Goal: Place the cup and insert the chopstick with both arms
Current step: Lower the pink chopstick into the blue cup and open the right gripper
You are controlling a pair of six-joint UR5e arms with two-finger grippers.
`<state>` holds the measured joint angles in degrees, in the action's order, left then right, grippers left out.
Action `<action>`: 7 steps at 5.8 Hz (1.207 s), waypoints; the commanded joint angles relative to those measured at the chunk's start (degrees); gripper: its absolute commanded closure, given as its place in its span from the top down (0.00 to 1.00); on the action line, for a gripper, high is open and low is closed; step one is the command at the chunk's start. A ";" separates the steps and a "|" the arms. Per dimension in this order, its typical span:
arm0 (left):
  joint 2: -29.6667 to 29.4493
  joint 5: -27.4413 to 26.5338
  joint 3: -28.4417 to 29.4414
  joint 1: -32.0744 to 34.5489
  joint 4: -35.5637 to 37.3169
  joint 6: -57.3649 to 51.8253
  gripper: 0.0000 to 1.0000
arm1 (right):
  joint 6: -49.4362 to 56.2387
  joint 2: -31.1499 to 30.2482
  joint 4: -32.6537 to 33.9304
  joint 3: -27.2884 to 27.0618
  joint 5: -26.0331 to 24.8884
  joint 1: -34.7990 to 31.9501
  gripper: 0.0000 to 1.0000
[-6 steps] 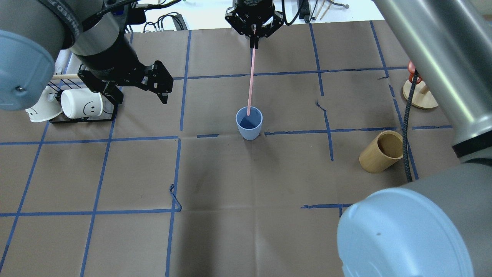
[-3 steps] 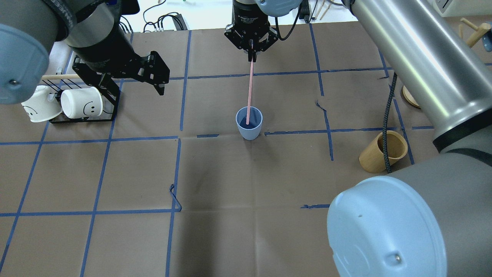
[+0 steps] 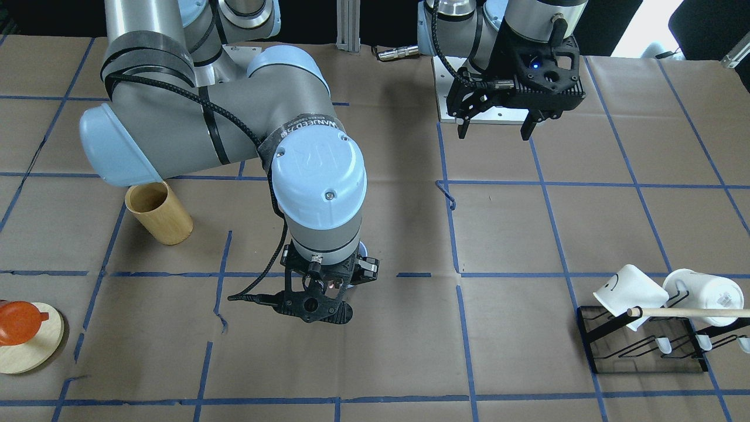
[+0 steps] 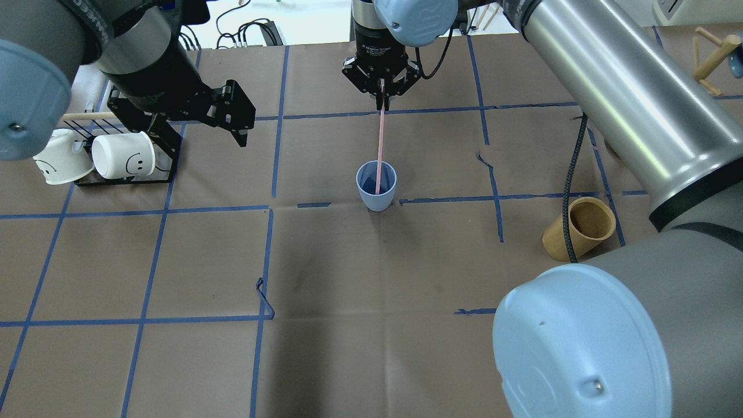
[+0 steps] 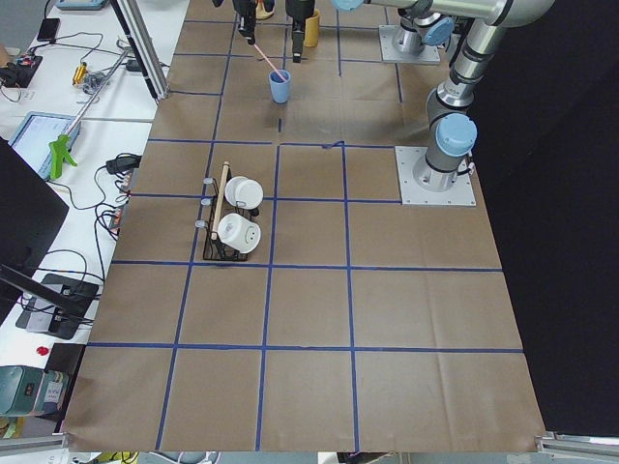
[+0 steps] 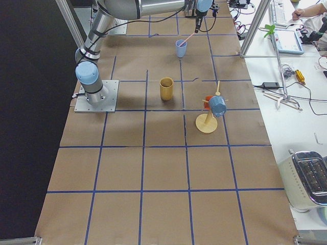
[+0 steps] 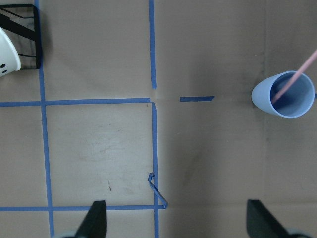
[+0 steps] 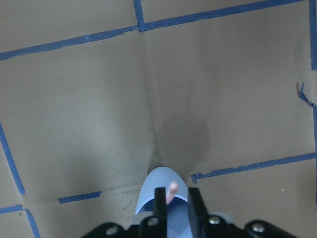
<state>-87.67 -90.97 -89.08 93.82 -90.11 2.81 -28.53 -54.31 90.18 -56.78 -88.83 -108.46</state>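
Note:
The light blue cup (image 4: 376, 187) stands upright near the table's middle; it also shows in the left wrist view (image 7: 283, 94). My right gripper (image 4: 382, 104) is above and beyond it, opening at the top of the pale pink chopstick (image 4: 380, 145). The chopstick's lower end is inside the cup. The right wrist view shows the fingers (image 8: 159, 202) parted around the stick (image 8: 172, 189) over the cup's rim (image 8: 161, 179). My left gripper (image 4: 203, 136) is open and empty, off to the cup's left by the mug rack, also seen in the front view (image 3: 493, 133).
A tan bamboo holder (image 4: 580, 226) stands upright at the right, with the right arm's cable across it. A black rack (image 4: 125, 177) with two white mugs and a wooden dowel (image 3: 685, 312) sits at the left. A round wooden stand (image 3: 32, 343) is at the far right.
My right gripper has come down toward the cup, and the chopstick's tip has gone from the rim to deep inside. My left gripper has hardly moved.

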 commanded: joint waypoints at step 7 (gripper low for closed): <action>0.04 0.00 -0.12 0.22 -0.15 0.00 1.00 | 21.75 -27.72 -11.82 -19.85 -0.64 16.87 1.00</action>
<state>-87.63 -90.97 -89.21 94.04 -90.25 2.81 -7.85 -76.18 76.01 -68.54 -89.65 -93.21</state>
